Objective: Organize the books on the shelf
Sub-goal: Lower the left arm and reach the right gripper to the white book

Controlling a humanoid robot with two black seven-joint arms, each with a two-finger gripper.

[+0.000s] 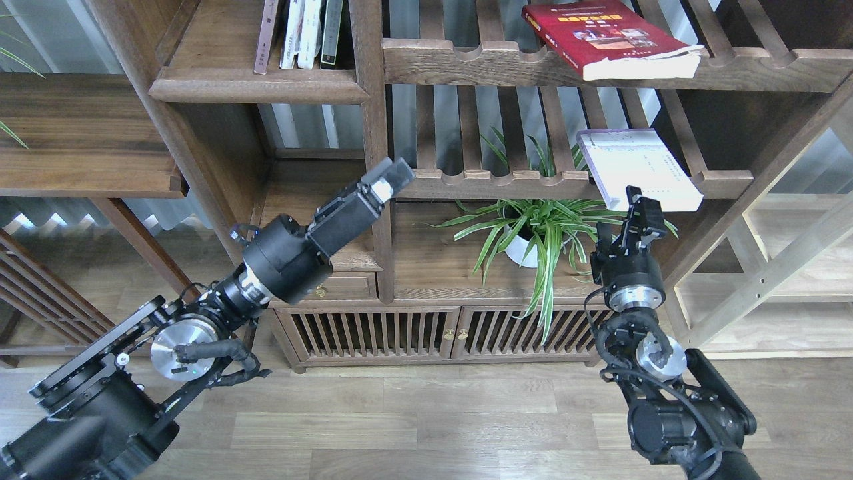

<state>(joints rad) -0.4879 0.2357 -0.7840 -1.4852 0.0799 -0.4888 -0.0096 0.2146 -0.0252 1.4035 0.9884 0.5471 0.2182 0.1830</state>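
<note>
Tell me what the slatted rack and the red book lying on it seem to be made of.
The slatted rack looks like dark-stained solid wood with a matte finish: open grain shows along its scalloped rail. The red book looks like a paperback, with a slightly glossy printed cover and a white paper page block at its edge.
</note>
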